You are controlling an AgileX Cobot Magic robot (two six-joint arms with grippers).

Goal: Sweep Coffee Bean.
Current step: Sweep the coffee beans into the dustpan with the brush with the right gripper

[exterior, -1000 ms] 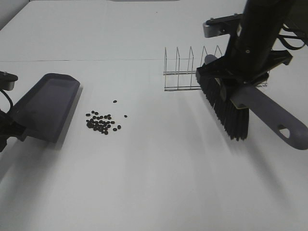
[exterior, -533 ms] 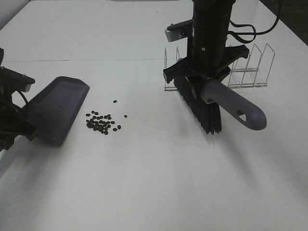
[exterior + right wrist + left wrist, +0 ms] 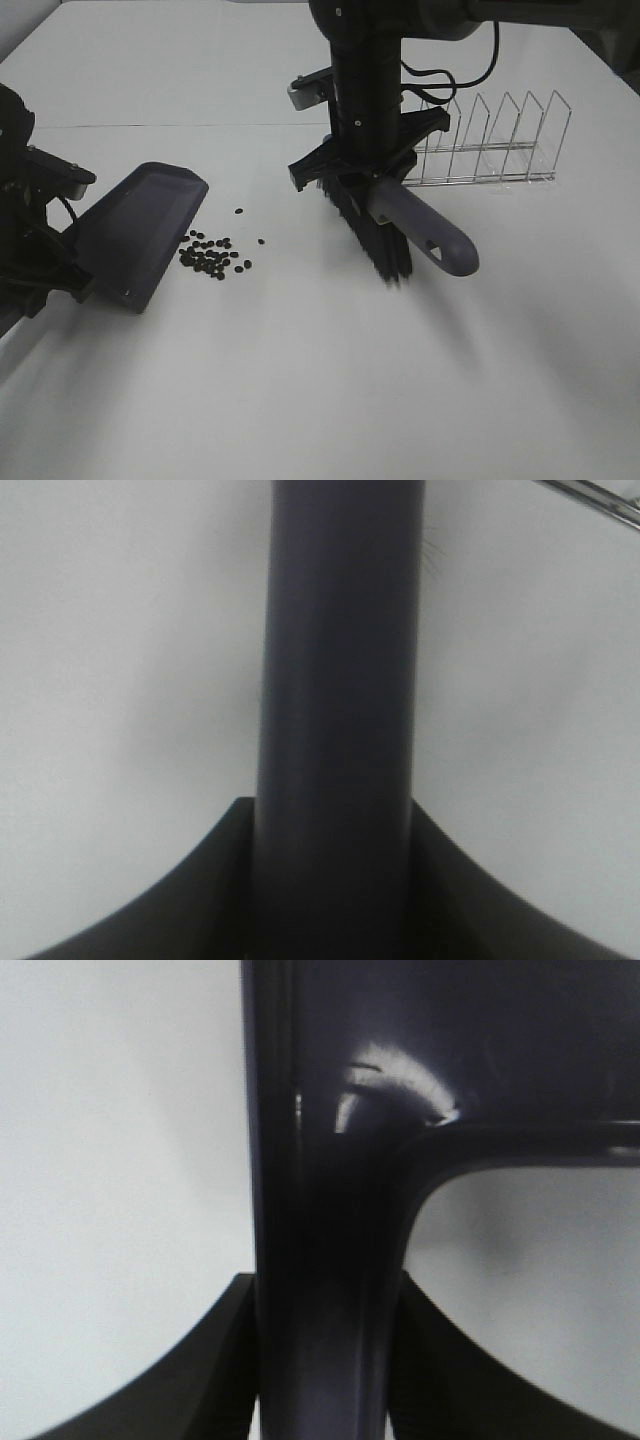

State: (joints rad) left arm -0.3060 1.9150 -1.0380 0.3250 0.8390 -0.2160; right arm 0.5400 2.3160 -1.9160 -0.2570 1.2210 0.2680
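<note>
Left end effector (image 3: pixel 50 268) clamped, low at far left; right end effector (image 3: pixel 368 185) clamped, pointing down, centre.

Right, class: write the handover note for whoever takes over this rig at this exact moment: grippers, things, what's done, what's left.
Grippers: the left gripper is shut on the dustpan handle, the right gripper on the brush handle.
Things: the dustpan is tilted, its lip just left of the coffee beans. The brush is off to their right, before the wire rack.
Done: both tools in hand.
Left: sweep the beans into the pan; none are in it yet.
</note>
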